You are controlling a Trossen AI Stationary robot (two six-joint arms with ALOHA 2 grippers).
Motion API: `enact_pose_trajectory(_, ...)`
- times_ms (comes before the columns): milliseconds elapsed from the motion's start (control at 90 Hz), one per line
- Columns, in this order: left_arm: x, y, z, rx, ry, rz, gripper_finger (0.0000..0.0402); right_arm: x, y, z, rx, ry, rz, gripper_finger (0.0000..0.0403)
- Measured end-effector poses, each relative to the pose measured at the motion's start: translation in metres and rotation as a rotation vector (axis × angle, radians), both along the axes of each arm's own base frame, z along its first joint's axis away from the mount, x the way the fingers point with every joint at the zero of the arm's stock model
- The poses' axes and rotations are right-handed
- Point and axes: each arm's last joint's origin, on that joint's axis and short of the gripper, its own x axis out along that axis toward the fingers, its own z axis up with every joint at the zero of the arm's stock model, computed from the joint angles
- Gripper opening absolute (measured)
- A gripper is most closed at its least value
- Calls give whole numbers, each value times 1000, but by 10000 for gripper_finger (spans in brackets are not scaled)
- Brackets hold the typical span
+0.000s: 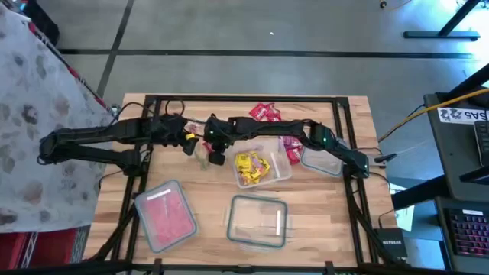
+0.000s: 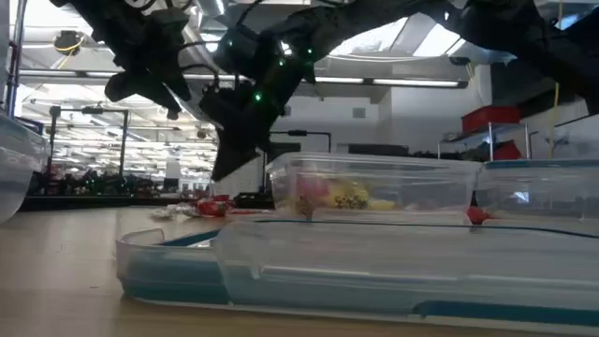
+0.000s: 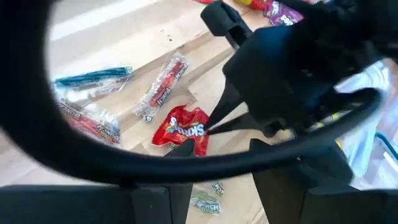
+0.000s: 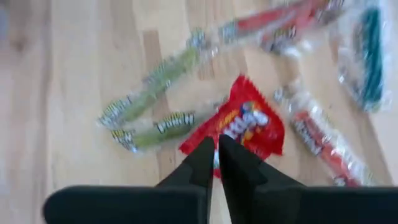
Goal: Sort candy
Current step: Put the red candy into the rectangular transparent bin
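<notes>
Nearest the front edge of the wooden worktop (image 1: pixel 321 229) lie two clear containers: one holding red candy (image 1: pixel 164 215) on the left, and an empty one (image 1: pixel 258 221) beside it toward the middle. Farther in, a third container (image 1: pixel 260 166) carries yellow candy (image 1: pixel 250 168), and just beside it to the right a fourth container (image 1: pixel 321 159) sits partly under the right arm, with pink-red pieces (image 1: pixel 289 145) at its near corner.

Beyond these, both arms meet over loose candy near the worktop's middle. The right gripper (image 4: pixel 214 163) points down at a red Skittles packet (image 4: pixel 249 127), its jaws narrowed almost to touching, the tips right at the packet's edge; whether they pinch the wrapper cannot be told. Two green-wrapped pieces (image 4: pixel 155 81) lie just beside the packet, and red-and-clear pieces (image 4: pixel 320 140) on its other side, with a blue-striped clear one (image 4: pixel 367 56) farther off.

The left gripper (image 1: pixel 187 141) hangs close beside the right one; its jaw state cannot be told. Its wrist view shows the same packet (image 3: pixel 183 129) below the right gripper.

At the far edge more red packets (image 1: pixel 265 111) lie in a small heap.
</notes>
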Motion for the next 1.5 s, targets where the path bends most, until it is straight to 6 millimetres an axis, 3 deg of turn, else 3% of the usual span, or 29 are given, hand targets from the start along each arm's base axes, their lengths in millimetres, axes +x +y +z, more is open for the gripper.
enact_pose_trajectory(200, 0, 0, 0, 5, 6, -7, 136, 4, 0, -1, 5, -41, 39, 77)
enact_pose_trajectory(389, 0, 0, -1, -1, 11, -15, 136, 7, 1, -27, 13, 10, 63, 179)
enact_pose_trajectory(522, 0, 0, -1, -1, 11, -14, 136, 6, -1, -36, -36, 56, 28, 206)
enact_pose_trajectory(700, -1, 0, -1, -2, 16, -14, 136, 1, -3, -44, -89, 115, -8, 163)
enact_pose_trajectory(978, -1, 0, -2, -1, 24, -11, 136, -2, -2, -47, -49, 132, 11, 14)
enact_pose_trajectory(1200, -1, 0, -1, -1, 23, -11, 136, -4, -1, -37, -43, 119, 11, 3)
enact_pose_trajectory(1367, -1, 0, -1, -1, 21, -7, 136, -7, -1, -6, -93, 57, 39, 1)
enact_pose_trajectory(1500, -1, 0, -1, 0, 19, -5, 136, -9, -1, 7, -131, 41, 31, 0)
